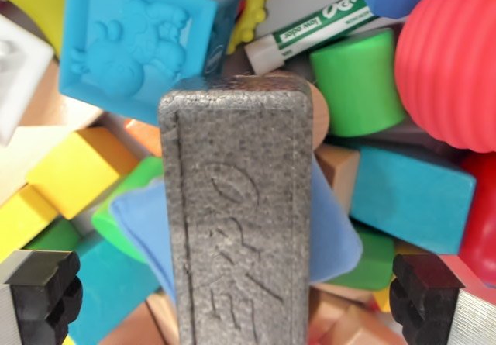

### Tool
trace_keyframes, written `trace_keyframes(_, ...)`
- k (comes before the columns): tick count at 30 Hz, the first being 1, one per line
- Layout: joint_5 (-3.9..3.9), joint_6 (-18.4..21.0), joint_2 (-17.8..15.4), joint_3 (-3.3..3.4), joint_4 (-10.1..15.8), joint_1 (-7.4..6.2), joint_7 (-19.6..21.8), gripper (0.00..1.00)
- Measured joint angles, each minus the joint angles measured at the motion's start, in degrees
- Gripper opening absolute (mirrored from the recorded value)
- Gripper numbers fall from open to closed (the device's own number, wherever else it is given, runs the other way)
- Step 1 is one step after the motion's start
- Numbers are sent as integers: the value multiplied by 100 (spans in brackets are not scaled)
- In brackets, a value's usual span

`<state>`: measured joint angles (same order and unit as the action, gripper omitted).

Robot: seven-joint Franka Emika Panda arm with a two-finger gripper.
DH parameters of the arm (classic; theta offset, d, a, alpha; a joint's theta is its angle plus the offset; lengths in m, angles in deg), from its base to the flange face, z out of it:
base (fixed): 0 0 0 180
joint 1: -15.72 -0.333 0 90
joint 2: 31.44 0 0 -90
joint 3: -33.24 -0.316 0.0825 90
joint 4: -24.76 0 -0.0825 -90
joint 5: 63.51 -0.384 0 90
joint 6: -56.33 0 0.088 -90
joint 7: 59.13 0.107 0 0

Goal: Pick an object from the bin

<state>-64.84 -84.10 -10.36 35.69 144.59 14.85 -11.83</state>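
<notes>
Wrist view: a gray eraser block (236, 213) runs lengthwise up the frame's center, between the gripper's (236, 294) 2 fingertips (43, 287), which stand spread wide at the lower corners, apart from it, above piled toys.

A dark grey speckled foam eraser block (239, 213) carries embossed "EXPO" lettering in its own grey. The light blue square block (136, 39) has a raised cartoon figure in the same blue. The white marker (318, 25) wears a green label with white lettering. The ribbed ball (449, 58) is plain red, the cylinder (358, 81) bright green, the rectangular block (411, 196) teal, the oblong block (81, 168) yellow. A soft blue piece (147, 225) shows beside the eraser. The fingertips (43, 292) are black on silver metal.
</notes>
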Motion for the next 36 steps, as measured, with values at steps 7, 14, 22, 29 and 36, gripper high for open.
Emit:
trace_keyframes(7,-13,-276,263,-6,12,0,-11,100)
trace_keyframes(14,-23,-456,441,-11,13,2,-18,100)
trace_keyframes(22,-26,-554,538,-18,12,6,-21,0)
trace_keyframes(29,-26,-557,538,-19,12,7,-22,0)
trace_keyframes(36,-26,-558,538,-19,12,7,-22,0)
